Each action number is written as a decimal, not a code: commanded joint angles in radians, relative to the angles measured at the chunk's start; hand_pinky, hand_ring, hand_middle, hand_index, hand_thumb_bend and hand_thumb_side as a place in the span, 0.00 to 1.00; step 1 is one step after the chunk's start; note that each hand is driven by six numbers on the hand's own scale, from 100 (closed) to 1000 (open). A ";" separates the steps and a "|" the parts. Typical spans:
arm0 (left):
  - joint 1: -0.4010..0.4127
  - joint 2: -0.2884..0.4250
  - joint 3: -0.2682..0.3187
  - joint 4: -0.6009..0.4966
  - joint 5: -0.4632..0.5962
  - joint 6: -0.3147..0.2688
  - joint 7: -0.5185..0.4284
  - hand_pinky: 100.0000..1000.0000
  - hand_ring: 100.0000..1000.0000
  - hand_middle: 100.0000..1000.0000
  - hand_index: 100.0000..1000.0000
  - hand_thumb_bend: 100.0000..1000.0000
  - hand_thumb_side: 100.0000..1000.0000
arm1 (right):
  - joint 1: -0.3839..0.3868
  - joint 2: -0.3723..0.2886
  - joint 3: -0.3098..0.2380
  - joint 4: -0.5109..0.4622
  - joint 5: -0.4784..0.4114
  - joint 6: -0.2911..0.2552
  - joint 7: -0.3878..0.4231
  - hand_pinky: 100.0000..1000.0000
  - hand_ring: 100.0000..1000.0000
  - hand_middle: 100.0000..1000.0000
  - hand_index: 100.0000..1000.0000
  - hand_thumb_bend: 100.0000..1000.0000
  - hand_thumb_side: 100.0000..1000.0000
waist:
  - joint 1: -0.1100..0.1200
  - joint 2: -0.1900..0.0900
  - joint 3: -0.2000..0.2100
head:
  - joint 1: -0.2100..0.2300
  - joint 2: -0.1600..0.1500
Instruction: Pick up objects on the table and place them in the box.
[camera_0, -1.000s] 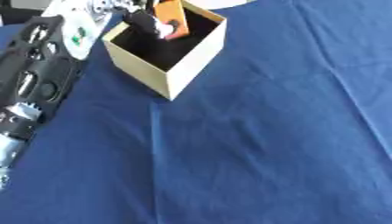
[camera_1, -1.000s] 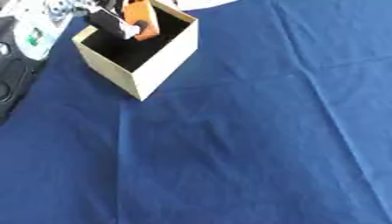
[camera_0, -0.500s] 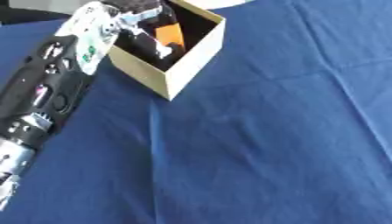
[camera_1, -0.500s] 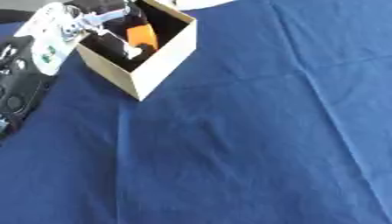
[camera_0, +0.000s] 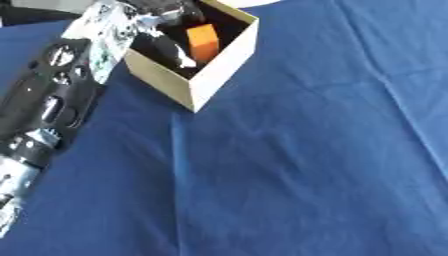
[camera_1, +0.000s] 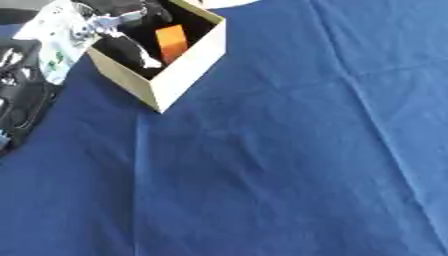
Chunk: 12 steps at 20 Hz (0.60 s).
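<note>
A tan cardboard box (camera_0: 226, 65) with a dark inside stands at the upper left of the blue cloth. An orange block (camera_0: 203, 42) stands inside it, near the front right wall. My left arm comes in from the left edge, and my left hand (camera_0: 160, 10) reaches over the box's left rim into its opening. A black shape with a pale tip (camera_0: 178, 55) lies in the box just left of the orange block; whether it is part of the hand is unclear. The hand is dark against the box's inside. My right hand shows in neither view.
The blue cloth (camera_0: 297, 170) covers the whole table, with creases running across the middle and right. My black and silver left forearm (camera_0: 52, 95) lies along the left edge. A pale strip shows beyond the cloth's far edge (camera_1: 223, 3).
The orange block has gone from the box's top opening, near the hand, down to standing inside it. My left hand has come down a little over the box's left side.
</note>
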 joint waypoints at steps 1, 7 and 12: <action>-0.028 0.023 0.020 -0.042 0.020 0.005 0.011 0.45 0.69 0.76 0.86 0.56 0.54 | -0.006 -0.009 -0.010 -0.020 0.002 0.004 -0.001 0.77 0.66 0.60 0.73 0.00 0.87 | -0.008 -0.036 0.003 | -0.002 0.012; -0.027 0.038 0.052 -0.153 0.107 0.029 0.052 0.35 0.58 0.65 0.76 0.17 0.52 | 0.004 -0.017 -0.012 -0.020 0.006 0.007 -0.004 0.77 0.67 0.60 0.73 0.00 0.86 | -0.012 -0.052 0.021 | -0.012 0.030; 0.002 0.094 0.095 -0.284 0.188 0.017 0.130 0.32 0.55 0.62 0.70 0.05 0.48 | 0.014 -0.025 -0.016 -0.020 0.012 0.009 -0.009 0.77 0.67 0.60 0.73 0.00 0.85 | -0.013 -0.072 0.048 | -0.027 0.053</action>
